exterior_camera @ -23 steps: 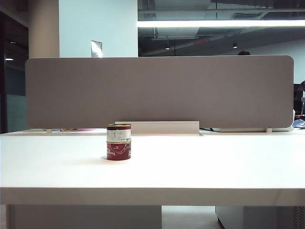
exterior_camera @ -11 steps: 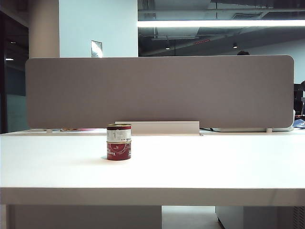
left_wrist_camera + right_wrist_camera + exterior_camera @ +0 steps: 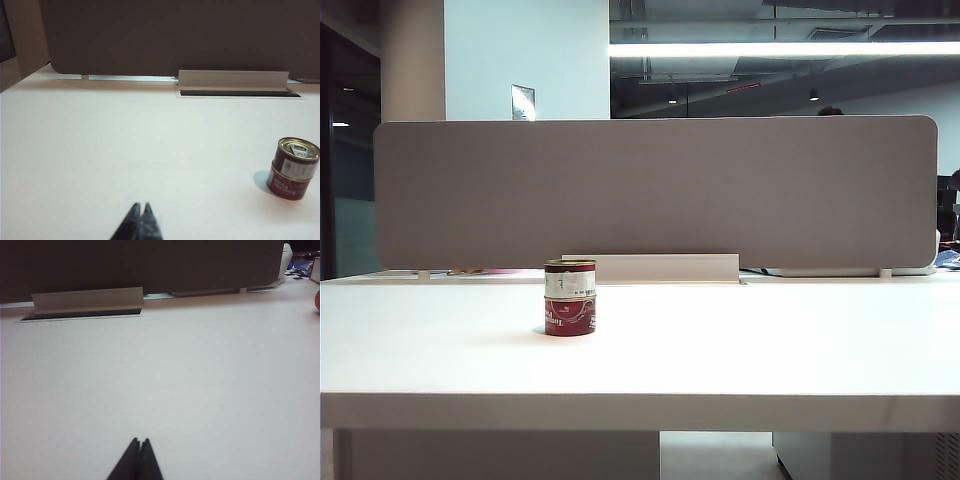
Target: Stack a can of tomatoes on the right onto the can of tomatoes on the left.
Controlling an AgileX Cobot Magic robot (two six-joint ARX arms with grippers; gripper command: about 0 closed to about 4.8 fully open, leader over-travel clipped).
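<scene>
Two red tomato cans stand as one stack on the white table, left of the middle: the upper can (image 3: 569,279) rests upright on the lower can (image 3: 569,316). The left wrist view shows the same upper can (image 3: 298,157) with its pull-tab lid, on the lower can (image 3: 288,184). My left gripper (image 3: 141,206) is shut and holds nothing, low over bare table well away from the stack. My right gripper (image 3: 140,441) is shut and holds nothing too, over bare table; no can shows in its view. Neither gripper shows in the exterior view.
A grey partition panel (image 3: 655,192) runs along the table's far edge. In front of it lies a cable slot with a raised flap (image 3: 653,266). An orange-red object (image 3: 317,300) peeks in at the right wrist view's edge.
</scene>
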